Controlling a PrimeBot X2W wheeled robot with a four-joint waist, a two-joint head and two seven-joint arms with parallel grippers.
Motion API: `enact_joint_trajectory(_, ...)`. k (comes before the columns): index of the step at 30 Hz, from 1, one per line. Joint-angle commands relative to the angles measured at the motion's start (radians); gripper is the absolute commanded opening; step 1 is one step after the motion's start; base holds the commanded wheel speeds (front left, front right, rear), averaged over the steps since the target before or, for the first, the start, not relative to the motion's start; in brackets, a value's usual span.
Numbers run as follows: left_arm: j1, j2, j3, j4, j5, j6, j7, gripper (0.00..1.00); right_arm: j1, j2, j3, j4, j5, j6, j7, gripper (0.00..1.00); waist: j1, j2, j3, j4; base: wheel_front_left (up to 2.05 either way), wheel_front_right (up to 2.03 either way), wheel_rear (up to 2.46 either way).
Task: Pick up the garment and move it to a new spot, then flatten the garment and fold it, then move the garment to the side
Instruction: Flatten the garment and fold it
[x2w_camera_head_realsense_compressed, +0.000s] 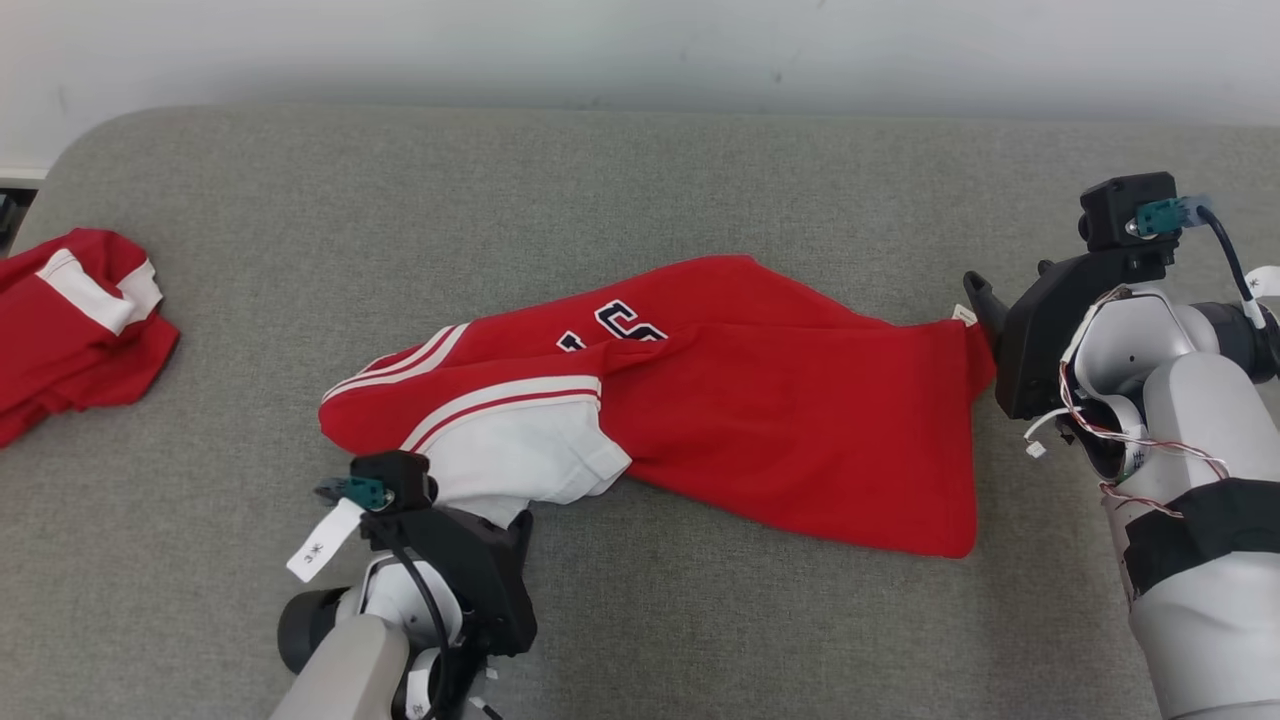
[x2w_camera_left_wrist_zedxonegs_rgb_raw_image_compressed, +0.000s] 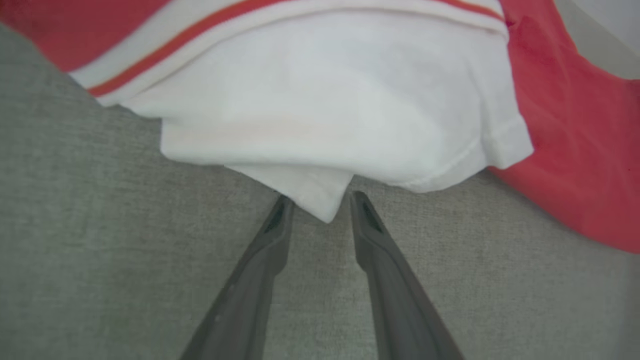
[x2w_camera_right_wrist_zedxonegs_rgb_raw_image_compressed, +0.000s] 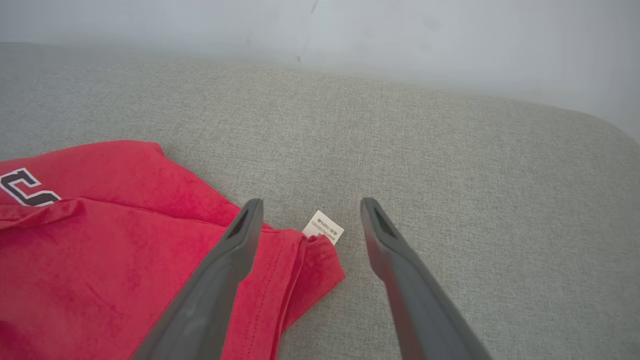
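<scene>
Jaws of left gripper (x2w_camera_left_wrist_zedxonegs_rgb_raw_image_compressed: 321, 197): standing partway apart, straddling the white sleeve (x2w_camera_left_wrist_zedxonegs_rgb_raw_image_compressed: 325, 125) corner, clamping nothing visibly.
Jaws of right gripper (x2w_camera_right_wrist_zedxonegs_rgb_raw_image_compressed: 310, 202): gaping wide, bracketing the hem corner (x2w_camera_right_wrist_zedxonegs_rgb_raw_image_compressed: 320, 265) and care label (x2w_camera_right_wrist_zedxonegs_rgb_raw_image_compressed: 323, 227).
Lying crumpled between both sets of jaws: red garment (x2w_camera_head_realsense_compressed: 760, 420).
Probably risking: pinching one thin layer or only the label, cloth slipping out mid-lift, bunching instead of flattening.
Showing: dark chest lettering (x2w_camera_head_realsense_compressed: 625, 325), half-folded, unreadable; label print too small to read.

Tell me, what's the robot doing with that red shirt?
It seems about to spread the red shirt flat on the grey cushion. The left gripper straddles a corner of the white sleeve, not pinched shut yet. The right gripper is open at the far hem corner, beside the white label.
</scene>
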Motion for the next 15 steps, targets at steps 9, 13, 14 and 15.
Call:
enact_joint_trajectory(9, -0.029, 0.002, -0.027, 0.031, -0.013, 0.037, -0.02, 0.0, -0.037, -0.007, 0.031, 0.121, -0.021, 0.0, 0.005, 1.0, -0.0002, -0.0002, 0.019, 0.007, 0.0, 0.0, 0.0)
enact_joint_trajectory(13, -0.031, 0.004, -0.027, 0.038, -0.021, 0.038, -0.025, 0.0, -0.042, 0.005, 0.007, 0.156, -0.041, 0.0, 0.009, 1.0, -0.0002, -0.0002, 0.025, 0.014, 0.0, 0.0, 0.0)
enact_joint_trajectory(14, -0.03, 0.006, -0.026, 0.04, -0.023, 0.038, -0.023, 0.0, -0.043, 0.011, -0.006, 0.162, -0.046, 0.0, 0.009, 1.0, -0.0002, -0.0002, 0.025, 0.015, 0.0, 0.0, 0.0)
enact_joint_trajectory(15, -0.029, 0.009, -0.026, 0.04, -0.024, 0.039, -0.023, 0.0, -0.045, 0.015, -0.018, 0.168, -0.056, 0.0, 0.012, 1.0, -0.0002, -0.0002, 0.025, 0.016, 0.0, 0.0, 0.0)
